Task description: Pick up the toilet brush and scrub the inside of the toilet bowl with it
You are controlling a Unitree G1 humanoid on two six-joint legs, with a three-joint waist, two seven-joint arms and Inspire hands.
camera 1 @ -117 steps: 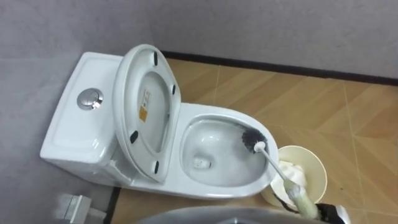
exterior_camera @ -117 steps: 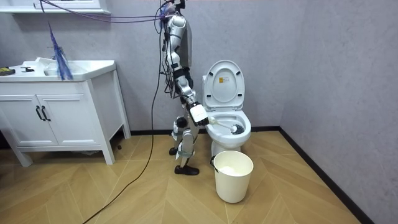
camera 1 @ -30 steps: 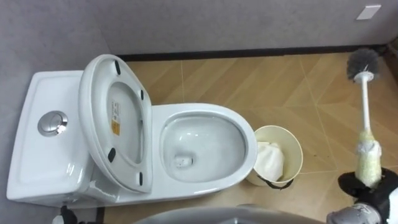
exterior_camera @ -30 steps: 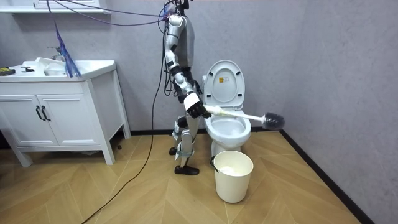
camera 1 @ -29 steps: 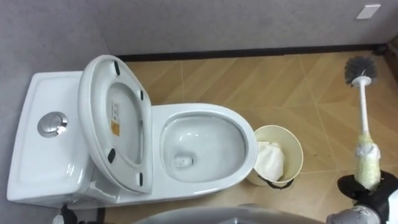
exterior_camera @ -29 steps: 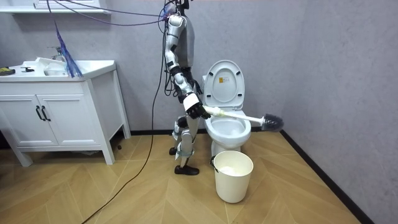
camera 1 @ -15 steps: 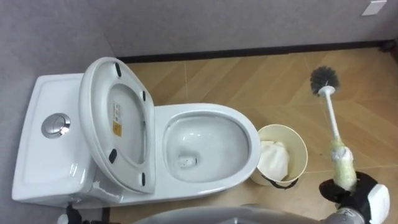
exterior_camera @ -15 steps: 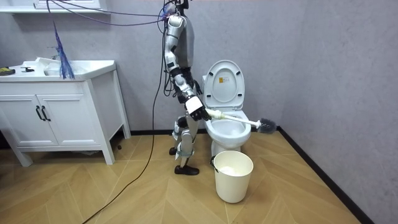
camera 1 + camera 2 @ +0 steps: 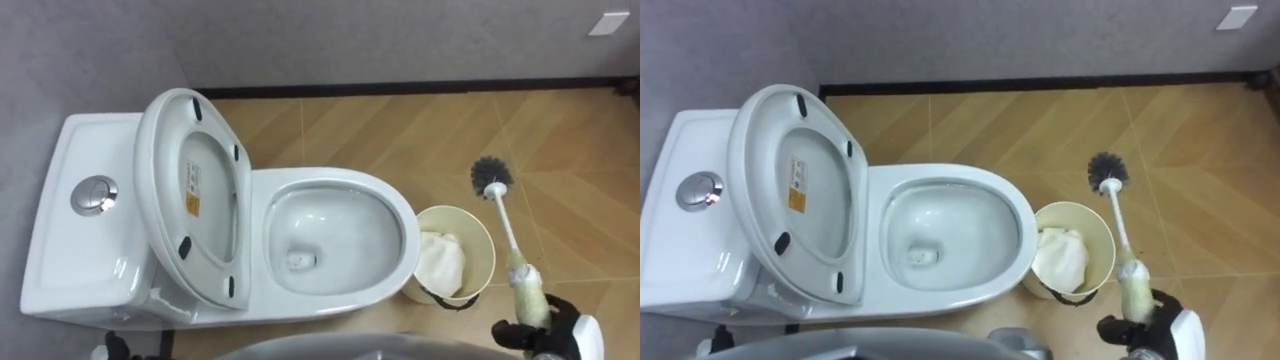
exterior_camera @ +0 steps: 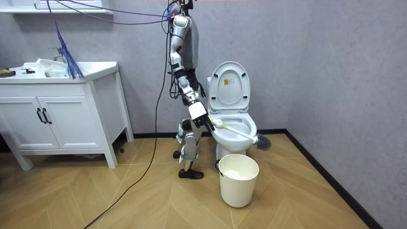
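Observation:
The white toilet [image 9: 330,178] stands with its seat and lid [image 9: 190,200] raised against the tank, and its bowl holds a little water. My right hand [image 9: 548,330] is shut on the pale grip of the toilet brush [image 9: 503,222] at the lower right. The brush's dark bristle head [image 9: 490,173] hangs in the air beyond the bin, to the right of the bowl and outside it. In the room view I stand at the toilet's [image 10: 232,121] left side, and the brush [image 10: 238,131] slopes down from my right hand [image 10: 198,116] across the bowl's front.
A cream bin [image 9: 478,232] with white paper in it stands on the wood floor just right of the bowl. The grey wall and dark skirting run behind the toilet. In the room view a white vanity cabinet [image 10: 57,114] stands at the room view's left.
The brush, in the bowl 3.9 s ago and then held high out to the right, has swung down and inward; its head now sits lower, near the bin.

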